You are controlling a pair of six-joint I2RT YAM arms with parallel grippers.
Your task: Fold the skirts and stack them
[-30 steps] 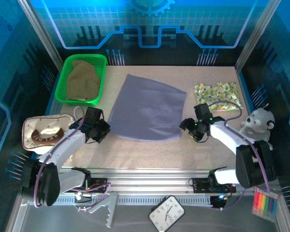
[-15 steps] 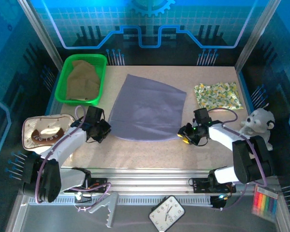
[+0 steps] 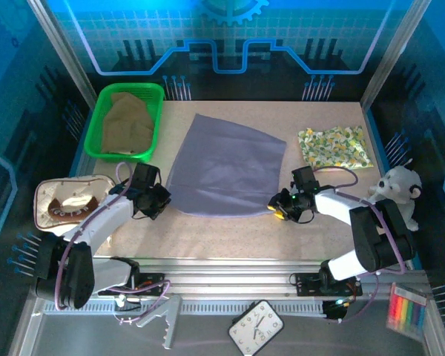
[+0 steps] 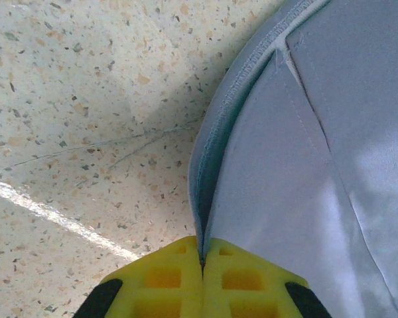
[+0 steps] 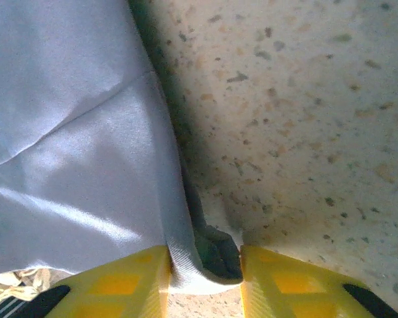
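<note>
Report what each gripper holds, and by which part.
Both hold the plain lavender-purple cloth skirt: the left gripper pinches its near left corner, the right gripper its near right corner.

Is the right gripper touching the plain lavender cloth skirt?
Touching. Right wrist view: a corner of the plain lavender cloth skirt is bunched between the jaws of the right gripper, pressing both.

This is a robotics lab test cell, not a home. An aluminium frame [image 3: 53, 46] boxes in a speckled worktop [image 3: 230, 230], backed by blue panels [image 3: 230, 44] printed with circuit lines and a gear. Two robot arms [image 3: 96, 222] [image 3: 341, 208] with trailing cables are bolted to a slotted metal rail [image 3: 230, 278]. Props are staged around them: a lavender skirt [image 3: 226, 167], a green basket [image 3: 94, 122], a plush toy [image 3: 397, 189] and a clock [image 3: 256, 324].
</note>
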